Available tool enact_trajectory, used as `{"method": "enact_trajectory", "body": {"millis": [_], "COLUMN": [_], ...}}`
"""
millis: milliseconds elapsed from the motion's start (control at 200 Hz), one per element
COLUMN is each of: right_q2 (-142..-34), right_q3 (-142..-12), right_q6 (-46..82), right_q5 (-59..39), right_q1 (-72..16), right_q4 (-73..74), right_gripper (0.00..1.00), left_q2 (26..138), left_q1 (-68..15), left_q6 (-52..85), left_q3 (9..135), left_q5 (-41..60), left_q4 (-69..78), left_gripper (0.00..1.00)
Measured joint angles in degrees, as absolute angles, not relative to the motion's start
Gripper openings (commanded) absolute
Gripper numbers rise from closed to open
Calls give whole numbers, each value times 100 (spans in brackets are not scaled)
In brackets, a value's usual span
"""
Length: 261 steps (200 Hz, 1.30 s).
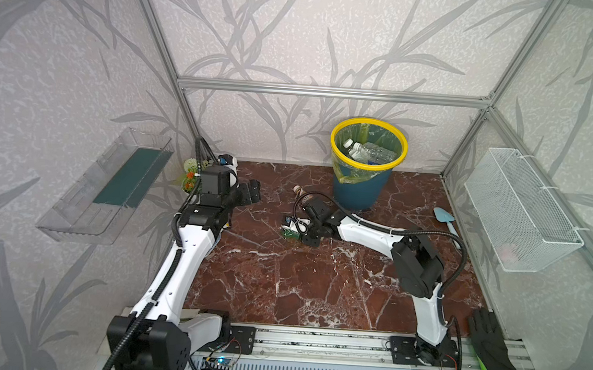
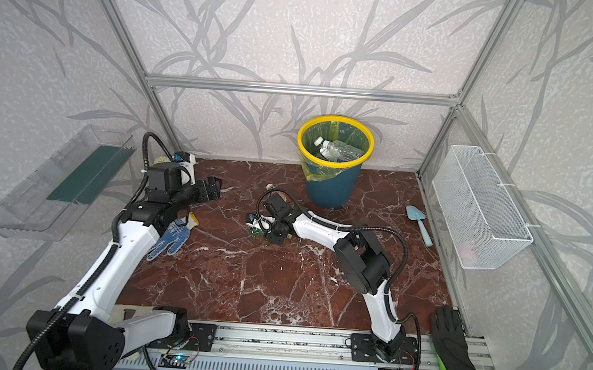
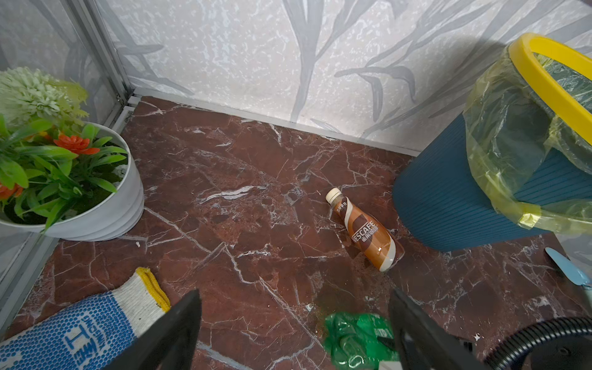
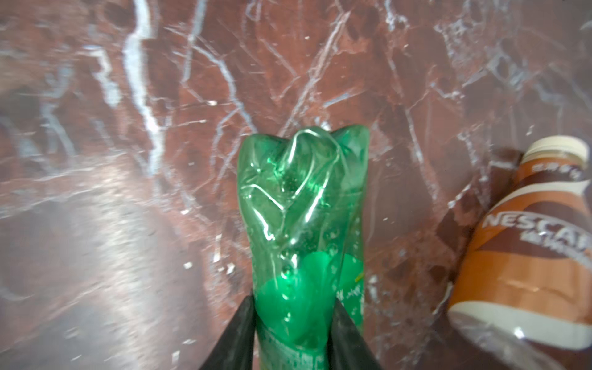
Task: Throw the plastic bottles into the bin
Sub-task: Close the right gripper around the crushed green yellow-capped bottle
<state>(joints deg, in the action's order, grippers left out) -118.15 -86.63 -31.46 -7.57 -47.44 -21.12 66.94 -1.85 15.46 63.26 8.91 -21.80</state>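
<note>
My right gripper [image 4: 293,304] is opening over a crushed green plastic bottle [image 4: 301,208], low over the marble floor near its middle in both top views [image 1: 291,233] [image 2: 255,230]. A brown Nescafe bottle [image 4: 538,256] with a cream cap lies on its side just beyond it [image 3: 365,230], close to the bin's foot. The bin [image 1: 357,193] [image 2: 328,191] is dark blue with a yellow rim and a yellow-green liner, and clear bottles [image 1: 365,151] lie inside. My left gripper [image 3: 294,294] hovers open and empty at the back left [image 1: 253,192].
A white pot of artificial flowers [image 3: 105,221] stands in the back left corner. A blue-dotted work glove [image 2: 170,236] lies under the left arm. A light-blue trowel [image 1: 444,219] lies by the right wall, below a white wire basket [image 1: 522,208]. A black glove [image 1: 489,344] rests on the front rail.
</note>
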Motion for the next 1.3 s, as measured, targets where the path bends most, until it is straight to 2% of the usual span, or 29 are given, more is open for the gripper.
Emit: {"method": "enact_trajectory", "body": {"millis": [215, 505, 820, 1020, 1305], "right_q2": [-11601, -11594, -11596, -11780, -12551], "right_q3": [-8184, -8093, -8560, -9048, -9959], "right_q6": [-2742, -2766, -3094, -3120, -3500], "right_q5": [-808, -812, -812, -1319, -2126], "right_q1": [-4770, -4770, -4716, -4412, -4298], "right_q4": [-2128, -2261, -2517, -2674, -3667], "right_gripper": [69, 85, 89, 90, 92], "left_q2": [6694, 6694, 6694, 6694, 6694], "left_q1": [-180, -180, -180, -180, -180], "left_q6": [1568, 1568, 1566, 1566, 1564], "left_q3": [6326, 6326, 6326, 6326, 6326], "left_q5": [910, 915, 913, 913, 913], "left_q4": [-2182, -2180, -2182, -2182, -2182], "left_gripper": [90, 90, 90, 90, 90]}}
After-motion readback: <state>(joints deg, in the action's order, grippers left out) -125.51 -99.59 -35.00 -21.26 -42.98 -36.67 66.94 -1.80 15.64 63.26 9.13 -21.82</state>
